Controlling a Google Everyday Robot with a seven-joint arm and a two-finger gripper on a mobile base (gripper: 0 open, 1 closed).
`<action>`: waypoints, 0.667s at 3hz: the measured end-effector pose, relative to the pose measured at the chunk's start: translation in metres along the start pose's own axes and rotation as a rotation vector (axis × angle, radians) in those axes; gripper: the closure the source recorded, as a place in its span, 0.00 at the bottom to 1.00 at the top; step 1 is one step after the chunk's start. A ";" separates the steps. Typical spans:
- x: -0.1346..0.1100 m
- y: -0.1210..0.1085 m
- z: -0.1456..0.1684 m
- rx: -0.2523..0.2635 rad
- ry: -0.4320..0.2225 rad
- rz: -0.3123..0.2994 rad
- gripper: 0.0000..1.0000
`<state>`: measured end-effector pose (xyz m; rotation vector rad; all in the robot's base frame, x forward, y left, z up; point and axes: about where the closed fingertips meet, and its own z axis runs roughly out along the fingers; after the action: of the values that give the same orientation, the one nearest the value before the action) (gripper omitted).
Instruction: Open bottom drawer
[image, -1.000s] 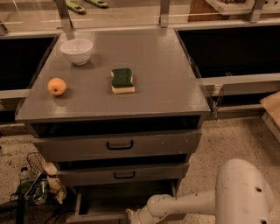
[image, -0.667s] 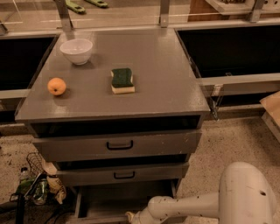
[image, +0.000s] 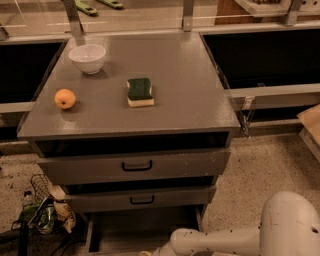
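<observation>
My claw is low at the front of the bottom drawer, which lies behind it; I cannot tell its grip.

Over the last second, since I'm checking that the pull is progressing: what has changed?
The gripper, at the bottom edge by the bottom drawer, slid slightly toward the camera; the drawer looks marginally further out. Bowl, orange, sponge, top drawer and middle drawer stayed put.

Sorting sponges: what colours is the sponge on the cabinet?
The sponge: green over yellow, camera view; claw low, at bottom drawer.
</observation>
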<state>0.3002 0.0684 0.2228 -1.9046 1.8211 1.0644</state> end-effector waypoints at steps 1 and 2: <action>0.000 0.000 0.000 0.000 0.000 0.000 0.00; 0.000 0.001 0.000 0.015 0.009 0.003 0.00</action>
<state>0.2995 0.0682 0.2225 -1.9015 1.8327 1.0413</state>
